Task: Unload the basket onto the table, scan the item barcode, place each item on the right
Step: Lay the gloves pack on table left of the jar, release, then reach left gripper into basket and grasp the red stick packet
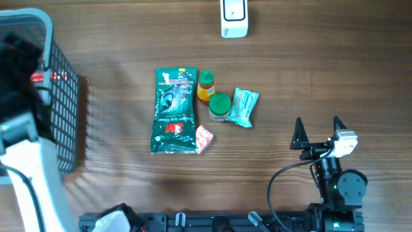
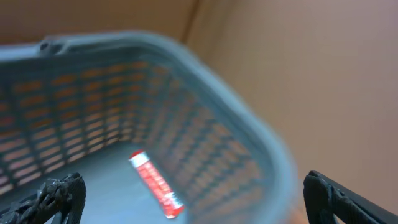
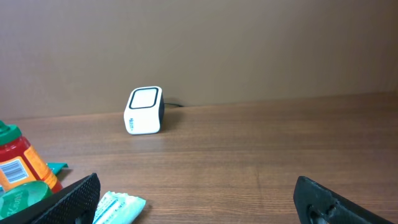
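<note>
The white barcode scanner (image 1: 234, 18) stands at the table's far edge; it also shows in the right wrist view as the scanner (image 3: 144, 111) by the wall. The items lie mid-table: a green 3M packet (image 1: 174, 111), an orange bottle (image 1: 206, 87), a green-lidded jar (image 1: 219, 107), a teal pouch (image 1: 243, 107) and a small pink packet (image 1: 203, 138). My right gripper (image 1: 317, 129) is open and empty, right of the pouch (image 3: 118, 207). My left gripper (image 2: 191, 186) hangs open over the basket, above a red tube (image 2: 155, 185) lying inside.
A grey mesh basket (image 1: 64, 116) fills the left edge of the table, its rim (image 2: 205, 68) blurred in the left wrist view. The white left arm (image 1: 26, 174) reaches over it. A brown wall runs behind the scanner.
</note>
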